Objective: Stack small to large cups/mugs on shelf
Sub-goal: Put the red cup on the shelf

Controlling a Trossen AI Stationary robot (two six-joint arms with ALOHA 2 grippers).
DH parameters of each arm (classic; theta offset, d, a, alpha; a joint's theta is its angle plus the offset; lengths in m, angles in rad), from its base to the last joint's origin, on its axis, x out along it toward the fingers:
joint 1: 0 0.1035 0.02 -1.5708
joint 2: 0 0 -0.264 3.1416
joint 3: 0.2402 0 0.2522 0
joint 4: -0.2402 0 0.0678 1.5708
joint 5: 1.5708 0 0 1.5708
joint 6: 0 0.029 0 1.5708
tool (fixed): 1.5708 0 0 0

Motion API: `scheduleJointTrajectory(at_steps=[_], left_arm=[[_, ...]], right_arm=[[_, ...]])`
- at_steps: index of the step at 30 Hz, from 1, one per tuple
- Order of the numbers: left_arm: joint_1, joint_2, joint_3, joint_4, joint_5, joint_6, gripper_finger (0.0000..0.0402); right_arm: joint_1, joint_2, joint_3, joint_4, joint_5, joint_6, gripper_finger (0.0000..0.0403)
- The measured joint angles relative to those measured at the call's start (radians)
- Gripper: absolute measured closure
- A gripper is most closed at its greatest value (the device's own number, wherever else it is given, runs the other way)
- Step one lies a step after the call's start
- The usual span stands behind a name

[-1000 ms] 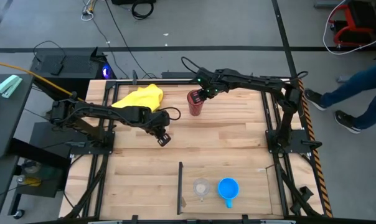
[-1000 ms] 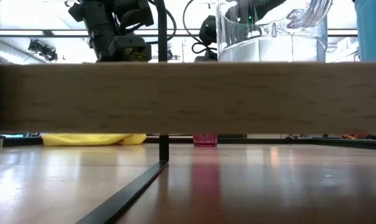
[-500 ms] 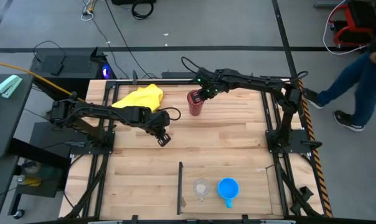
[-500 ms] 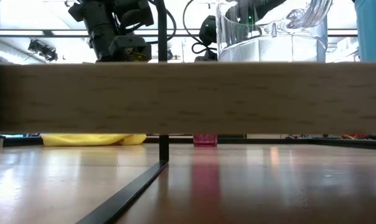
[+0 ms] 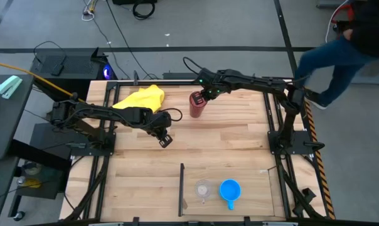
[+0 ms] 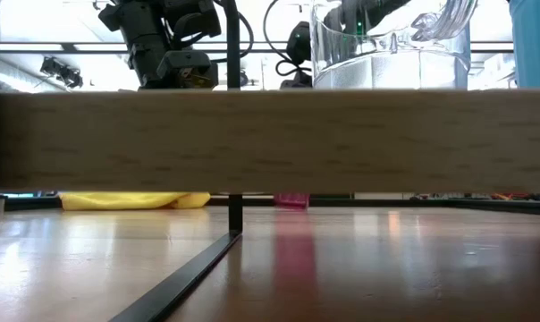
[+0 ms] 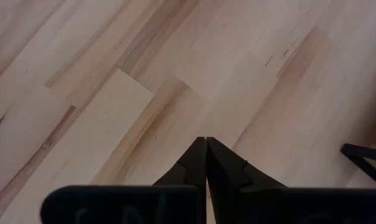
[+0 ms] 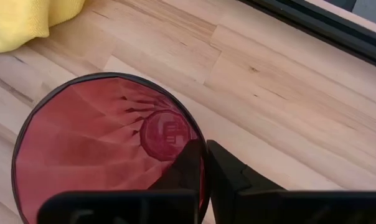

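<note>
- Right claw (image 8: 205,163) pinched the rim of the dark-red tumbler (image 5: 196,104), upper centre of the high view.
- Risk: thin rim hold; the tumbler could tilt or slip on lifting.
- Left claw (image 7: 205,163) was pressed together, empty, over the tabletop (image 5: 233,135).
- Blue mug (image 5: 229,190) and clear cup (image 5: 203,188) stood on the shelf (image 5: 252,188), lower centre; low view cut them off.

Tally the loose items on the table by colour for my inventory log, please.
Red: 1, the dark-red translucent tumbler
Blue: 1, the bright blue handled mug
Clear: 1, the tiny clear plastic cup
Yellow: 1, the crumpled yellow cloth
Total: 4
</note>
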Motion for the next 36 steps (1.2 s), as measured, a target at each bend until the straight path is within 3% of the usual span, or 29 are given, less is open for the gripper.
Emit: scheduleJointTrajectory(at_steps=[5, 8, 15, 19, 23, 36], left_arm=[[0.0, 0.0, 0.0, 0.002, -0.026, 0.0, 0.0379], [0.0, 0.0, 0.0, 0.011, -0.027, 0.0, 0.0378], [0.0, 0.0, 0.0, 0.026, -0.027, 0.0, 0.0391], [0.0, 0.0, 0.0, 0.026, -0.027, -0.002, 0.0386], [0.0, 0.0, 0.0, 0.027, -0.026, -0.002, 0.0377], [0.0, 0.0, 0.0, 0.038, -0.025, 0.009, 0.039]], right_arm=[[0.01, -0.031, 0.031, -0.077, -0.005, -0.033, 0.0387], [0.023, -0.047, 0.098, -0.209, -0.002, -0.071, 0.0388], [0.117, -0.054, 0.364, -0.59, 0.057, -0.134, 0.0388], [0.203, -0.068, 0.522, -0.673, 0.075, -0.129, 0.0389], [0.296, -0.136, 0.603, -0.671, 0.075, -0.035, 0.0389], [0.622, -0.439, 0.56, -0.673, 0.087, 0.401, 0.0389]])
